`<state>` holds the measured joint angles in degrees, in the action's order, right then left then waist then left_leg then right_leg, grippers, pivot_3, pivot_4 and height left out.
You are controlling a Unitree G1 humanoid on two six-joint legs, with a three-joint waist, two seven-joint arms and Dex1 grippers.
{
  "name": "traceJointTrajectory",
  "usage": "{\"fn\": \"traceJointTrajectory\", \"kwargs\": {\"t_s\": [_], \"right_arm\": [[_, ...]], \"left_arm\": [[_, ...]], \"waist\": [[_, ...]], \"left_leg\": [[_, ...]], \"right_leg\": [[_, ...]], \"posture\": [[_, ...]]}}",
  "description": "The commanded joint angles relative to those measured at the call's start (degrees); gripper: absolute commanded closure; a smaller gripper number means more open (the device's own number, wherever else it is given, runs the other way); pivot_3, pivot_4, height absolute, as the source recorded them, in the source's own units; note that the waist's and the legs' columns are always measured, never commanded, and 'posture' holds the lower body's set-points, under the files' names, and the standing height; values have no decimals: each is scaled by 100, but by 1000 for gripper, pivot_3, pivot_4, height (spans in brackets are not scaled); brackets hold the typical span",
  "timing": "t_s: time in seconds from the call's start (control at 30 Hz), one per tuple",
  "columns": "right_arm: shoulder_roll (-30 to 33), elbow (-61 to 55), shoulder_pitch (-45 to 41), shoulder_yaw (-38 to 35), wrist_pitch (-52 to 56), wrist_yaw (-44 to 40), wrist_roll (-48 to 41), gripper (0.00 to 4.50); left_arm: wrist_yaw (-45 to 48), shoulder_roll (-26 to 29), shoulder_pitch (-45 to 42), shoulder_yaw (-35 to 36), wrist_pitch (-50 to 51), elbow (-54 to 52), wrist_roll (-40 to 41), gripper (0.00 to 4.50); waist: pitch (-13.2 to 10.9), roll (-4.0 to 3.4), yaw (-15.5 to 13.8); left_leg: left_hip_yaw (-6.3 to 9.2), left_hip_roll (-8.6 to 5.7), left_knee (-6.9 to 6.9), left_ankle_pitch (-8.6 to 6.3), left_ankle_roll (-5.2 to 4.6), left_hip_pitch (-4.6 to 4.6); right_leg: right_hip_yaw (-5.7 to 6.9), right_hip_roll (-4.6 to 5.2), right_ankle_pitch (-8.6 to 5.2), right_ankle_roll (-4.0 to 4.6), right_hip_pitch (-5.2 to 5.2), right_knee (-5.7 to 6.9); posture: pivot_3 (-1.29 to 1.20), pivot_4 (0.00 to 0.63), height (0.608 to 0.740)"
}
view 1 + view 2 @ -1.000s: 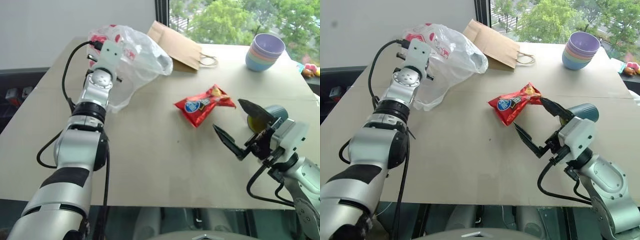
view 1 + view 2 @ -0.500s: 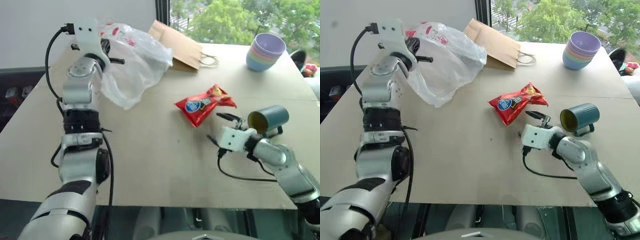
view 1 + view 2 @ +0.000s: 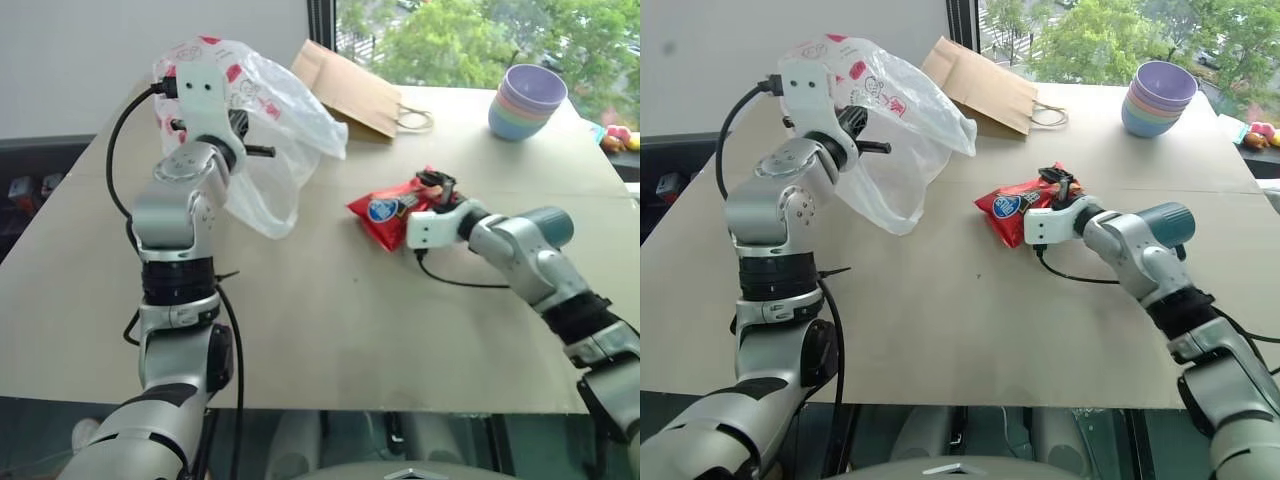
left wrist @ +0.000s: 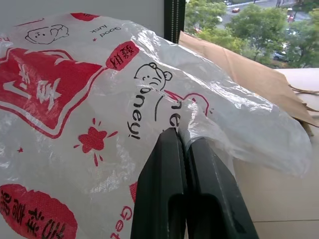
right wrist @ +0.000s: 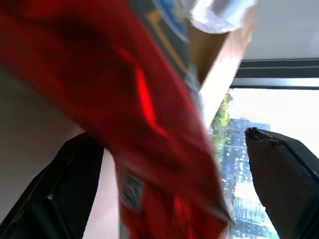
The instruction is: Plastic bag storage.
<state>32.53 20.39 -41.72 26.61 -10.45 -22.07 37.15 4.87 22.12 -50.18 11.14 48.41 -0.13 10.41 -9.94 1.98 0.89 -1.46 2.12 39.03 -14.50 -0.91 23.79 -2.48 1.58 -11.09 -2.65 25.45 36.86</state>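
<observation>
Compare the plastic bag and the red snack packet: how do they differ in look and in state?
The plastic bag is large, thin and translucent white with red prints; the snack packet is small and opaque red. The bag hangs lifted, pinched in the shut left tool; the packet lies on the table, between the fingers of the open right tool. Both are crinkly packaging with red colour.

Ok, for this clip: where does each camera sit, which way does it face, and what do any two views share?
Left eye view: head, looking down over the table; both arms show.
Right eye view: its stereo twin, same scene.
Left wrist view: along the left gripper, shut on the thin translucent white plastic bag with red prints.
Right wrist view: along the right gripper, its fingers either side of the small red snack packet.
Shared: bag and packet appear in the head views too.
</observation>
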Motion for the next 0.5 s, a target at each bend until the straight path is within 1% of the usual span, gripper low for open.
{"fn": "traceJointTrajectory", "kwargs": {"t_s": [0.03,0.07,0.1,0.13,0.2,0.23,0.3,0.37,0.43,0.5], "right_arm": [[-67,209,-228,-197,-226,-190,-324,1608],[-66,185,-233,-251,-256,-242,-393,2059],[-37,83,-201,-317,-256,-336,-487,2631],[-19,-45,-152,-394,-286,-432,-628,3100],[-97,-596,41,-703,-82,-745,-1185,4108],[-138,-903,103,-814,-32,-923,-1463,4456],[-231,-1564,182,-933,106,-1279,-1932,4456],[-320,-2061,174,-892,228,-1548,-2113,4456],[-496,-2273,90,-741,359,-1655,-2087,4456],[-764,-2237,-29,-572,489,-1631,-1966,4456]], "left_arm": [[200,219,-235,98,151,-379,137,4500],[267,287,-266,106,190,-388,160,4500],[389,418,-311,123,241,-368,203,4500],[534,547,-367,136,293,-347,265,4500],[884,801,-522,181,570,-372,506,4500],[1038,917,-590,187,745,-406,627,4500],[1235,1109,-705,270,1182,-416,859,4500],[1511,1388,-724,146,1569,-445,1008,4500],[1705,1538,-792,57,1829,-445,1141,4500],[1884,1577,-939,89,2241,-427,1402,4500]], "waist": [[0,0,-8],[-1,-1,-3],[-1,-1,1],[-1,-1,5],[-1,-1,10],[-1,-2,10],[-2,-3,22],[-2,-4,39],[-2,-4,68],[-1,-4,78]], "left_leg": [[3,0,0,1,2,3],[3,0,0,1,2,5],[3,0,0,1,2,5],[4,0,-1,0,2,5],[6,0,-3,-1,0,4],[9,0,-3,-1,0,4],[12,1,-3,-1,-1,3],[13,1,-3,-2,-2,-2],[15,1,-3,-2,-2,-2],[16,1,2,-2,-2,-4]], "right_leg": [[3,1,0,0,0,0],[4,3,0,0,1,-1],[4,3,0,0,1,-1],[4,3,0,0,1,-1],[6,3,0,0,2,-1],[8,2,0,0,2,0],[10,1,0,0,1,2],[8,0,0,0,1,9],[12,-1,-1,-1,1,15],[14,-1,-1,-1,-1,21]], "posture": [[0,150,740],[0,150,740],[0,150,740],[0,150,740],[0,150,740],[0,150,740],[0,150,740],[0,150,740],[0,150,740],[0,150,740]]}}
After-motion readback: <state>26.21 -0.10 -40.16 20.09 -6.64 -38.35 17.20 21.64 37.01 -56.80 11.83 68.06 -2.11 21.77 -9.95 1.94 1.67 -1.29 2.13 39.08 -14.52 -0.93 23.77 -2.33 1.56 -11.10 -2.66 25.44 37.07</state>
